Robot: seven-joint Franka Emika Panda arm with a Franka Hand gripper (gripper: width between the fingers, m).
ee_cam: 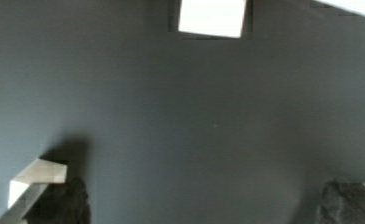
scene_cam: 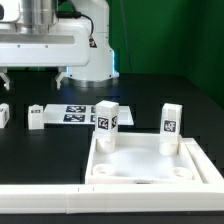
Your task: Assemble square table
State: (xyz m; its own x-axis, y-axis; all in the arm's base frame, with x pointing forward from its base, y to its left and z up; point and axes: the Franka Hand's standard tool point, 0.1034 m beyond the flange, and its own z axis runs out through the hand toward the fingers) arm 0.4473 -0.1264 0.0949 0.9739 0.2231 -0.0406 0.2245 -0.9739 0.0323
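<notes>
Black table is backed by a green curtain. The slab is laid socket-side up at the exterior view's right, seemingly against the fence, judged so that it is kept from sliding while legs are fitted. 1 leg and a 2nd leg are stood upright at its far corners; how deep they are seated cannot be told. A 3rd leg is laid beside the marker board, with what seems a 4th leg farther left, both within reach. The arm is held high at the exterior view's left. The gripper is pointed down over bare table, jaws spread wide with nothing between them; an unidentifiable white piece is seen beyond.
</notes>
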